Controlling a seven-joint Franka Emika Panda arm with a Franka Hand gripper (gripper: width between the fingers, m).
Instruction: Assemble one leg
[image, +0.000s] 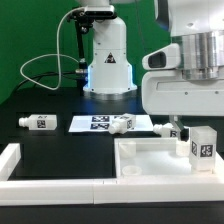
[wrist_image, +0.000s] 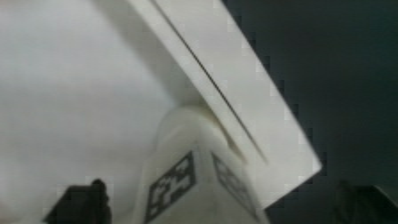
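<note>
Exterior view, left to right: the left leg (image: 40, 122) lies on its side on the black table (image: 30, 100), well apart from the rest. Next comes the marker board (image: 92, 122), with the middle leg (image: 125, 123) lying at its edge. Then there is the white panel (image: 145, 160), with the gripper (image: 176, 124) low over its far rim. The upright leg (image: 201, 146) stands at the panel's corner on the exterior view's right, just beside the gripper. We cannot tell whether it is seated in a socket. In the wrist view the dark fingertips (wrist_image: 80, 205) are spread wide and pinch nothing. A tagged leg (wrist_image: 187, 188) sits in the gap between them, most likely the upright one, though that is our reading. Handling judgement: each leg looks like a small, stiff, light plastic peg with smooth faces. It should not deform, but it may slip, twist in the grip, or tip if nudged off-centre. We would close across two opposite flat faces near mid-length, leaving the mating end free.
</note>
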